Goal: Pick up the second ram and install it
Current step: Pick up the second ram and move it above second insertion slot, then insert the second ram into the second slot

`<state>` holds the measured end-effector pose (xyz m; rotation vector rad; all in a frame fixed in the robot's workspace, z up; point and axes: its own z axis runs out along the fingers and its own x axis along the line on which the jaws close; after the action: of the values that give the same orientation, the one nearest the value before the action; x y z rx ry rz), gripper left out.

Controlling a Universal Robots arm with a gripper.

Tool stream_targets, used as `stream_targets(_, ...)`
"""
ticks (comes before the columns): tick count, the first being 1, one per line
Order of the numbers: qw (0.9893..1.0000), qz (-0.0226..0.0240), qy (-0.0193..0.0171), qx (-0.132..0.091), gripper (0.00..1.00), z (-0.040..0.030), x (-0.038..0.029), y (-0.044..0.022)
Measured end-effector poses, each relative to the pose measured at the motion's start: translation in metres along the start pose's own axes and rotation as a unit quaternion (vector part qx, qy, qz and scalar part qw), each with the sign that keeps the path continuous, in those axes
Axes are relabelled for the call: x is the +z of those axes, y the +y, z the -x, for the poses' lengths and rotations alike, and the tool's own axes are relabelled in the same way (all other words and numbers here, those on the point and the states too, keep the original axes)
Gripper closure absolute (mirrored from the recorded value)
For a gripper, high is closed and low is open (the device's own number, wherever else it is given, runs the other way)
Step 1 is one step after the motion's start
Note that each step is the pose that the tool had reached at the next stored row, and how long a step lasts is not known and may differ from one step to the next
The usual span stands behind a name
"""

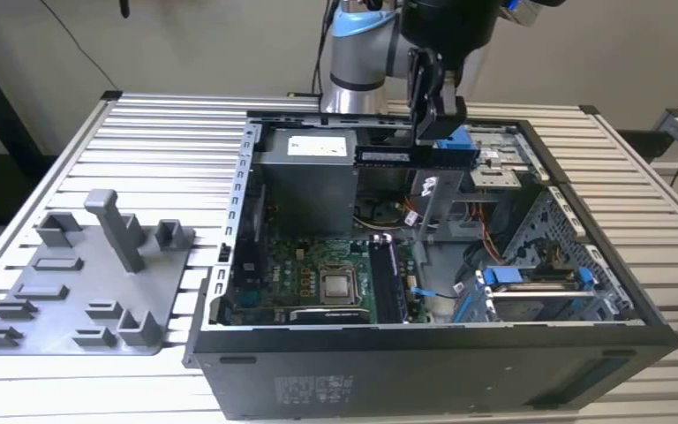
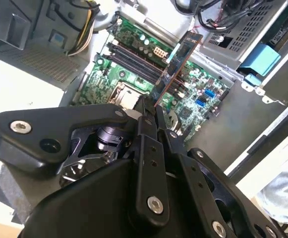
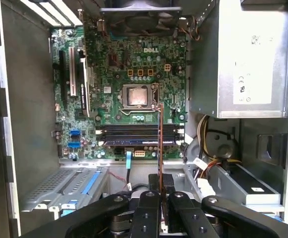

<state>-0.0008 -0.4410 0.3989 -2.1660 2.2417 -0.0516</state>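
Observation:
My gripper [image 1: 436, 132] is shut on the second ram [image 1: 383, 156], a slim dark stick with a pale label, and holds it in the air over the open computer case. In the second wrist view the ram [image 2: 177, 62] juts out from between the fingers [image 2: 144, 110] above the green motherboard [image 2: 119, 79]. In the first wrist view the ram [image 3: 160, 144] is seen edge-on, crossing over the black memory slots [image 3: 134, 134] next to the processor socket [image 3: 135, 95]. The gripper [image 3: 161, 184] sits well above the board.
The black tower case [image 1: 433, 371] lies open on a slatted metal table [image 1: 151, 132]. Inside it are a grey power supply [image 1: 304, 172], loose cables [image 1: 427, 221] and a drive cage with blue clips [image 1: 528, 283]. A grey plastic tray with upright blocks [image 1: 80, 291] stands at the exterior view's left.

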Motion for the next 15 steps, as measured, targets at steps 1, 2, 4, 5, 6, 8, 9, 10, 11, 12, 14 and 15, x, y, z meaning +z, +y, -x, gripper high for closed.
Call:
stream_targets(1, 1.0, 0.0, 0.0, 0.0, 0.86, 0.0002, 0.0, -0.0001)
stream_targets(2, 1.0, 0.0, 0.0, 0.0, 0.86, 0.0003, 0.0, -0.0001)
stream_targets(4, 1.0, 0.0, 0.0, 0.0, 0.86, 0.0006, 0.0, -0.0002)
stream_targets(5, 1.0, 0.0, 0.0001, 0.0, 0.86, 0.0006, 0.0, -0.0002)
stream_targets(6, 1.0, 0.0, 0.0, 0.0, 0.86, 0.0007, 0.0, -0.0002)
stream_targets(8, 1.0, 0.0, 0.0, 0.0, 0.86, 0.0007, 0.0, -0.0002)
stream_targets(9, 1.0, 0.0, 0.0, 0.0, 0.86, 0.0007, 0.0, -0.0002)
stream_targets(10, 1.0, 0.0, 0.0, 0.0, 0.86, 0.0007, 0.0, -0.0002)
stream_targets(11, 1.0, 0.0, 0.0, 0.0, 0.86, 0.0007, 0.0, -0.0002)
stream_targets(12, 1.0, 0.0, 0.0, 0.0, 0.86, 0.0007, 0.0, -0.0002)
stream_targets(14, 1.0, 0.0, 0.0, 0.0, 0.86, 0.0007, 0.0, -0.0002)
stream_targets(15, 1.0, 0.0, 0.0, 0.0, 0.86, 0.0007, 0.0, -0.0002)
